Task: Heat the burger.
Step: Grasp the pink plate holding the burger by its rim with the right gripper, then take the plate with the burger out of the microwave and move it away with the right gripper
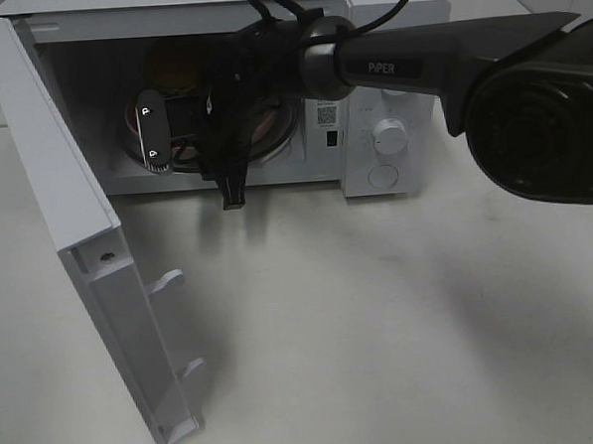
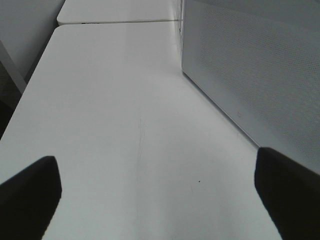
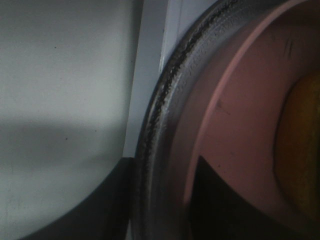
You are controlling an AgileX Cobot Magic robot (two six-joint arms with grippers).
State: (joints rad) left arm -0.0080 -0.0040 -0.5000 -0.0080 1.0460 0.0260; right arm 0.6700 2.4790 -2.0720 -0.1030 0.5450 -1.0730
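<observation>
We see our left gripper (image 2: pixel 155 195) spread wide over the bare white table (image 2: pixel 115 125), beside the white microwave oven (image 2: pixel 250 65). Its white door (image 1: pixel 69 244) hangs open. Our right gripper (image 3: pixel 160 200) straddles the rim of the round salmon-pink dish (image 3: pixel 235 125) on the glass turntable (image 3: pixel 160 115) inside; whether it grips, we cannot tell. The small yellowish-brown burger (image 3: pixel 300 150) sits on that dish.

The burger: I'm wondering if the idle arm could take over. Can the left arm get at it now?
Probably not. The right arm fills the open microwave doorway in front of the burger, and the left end effector is by its outer wall.
</observation>
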